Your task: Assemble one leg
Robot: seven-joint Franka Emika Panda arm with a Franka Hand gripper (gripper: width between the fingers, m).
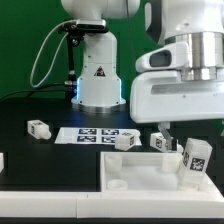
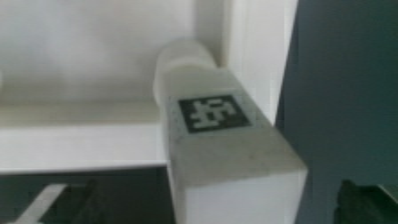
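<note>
A leg [image 1: 195,161], a stubby white peg with a square tag, stands slightly tilted at the corner of the white tabletop [image 1: 135,176] at the exterior view's right. In the wrist view the leg [image 2: 221,130] fills the middle, its far end down in the tabletop's corner [image 2: 89,120]. My gripper [image 1: 192,133] hangs right over it. Its dark fingers [image 2: 63,203] show on either side of the leg with a gap to it, so my gripper [image 2: 217,206] is open.
Three more legs lie on the black table: one at the left [image 1: 38,127] and two [image 1: 125,140] [image 1: 160,142] by the tabletop's far edge. The marker board [image 1: 92,134] lies in front of the robot base [image 1: 98,80].
</note>
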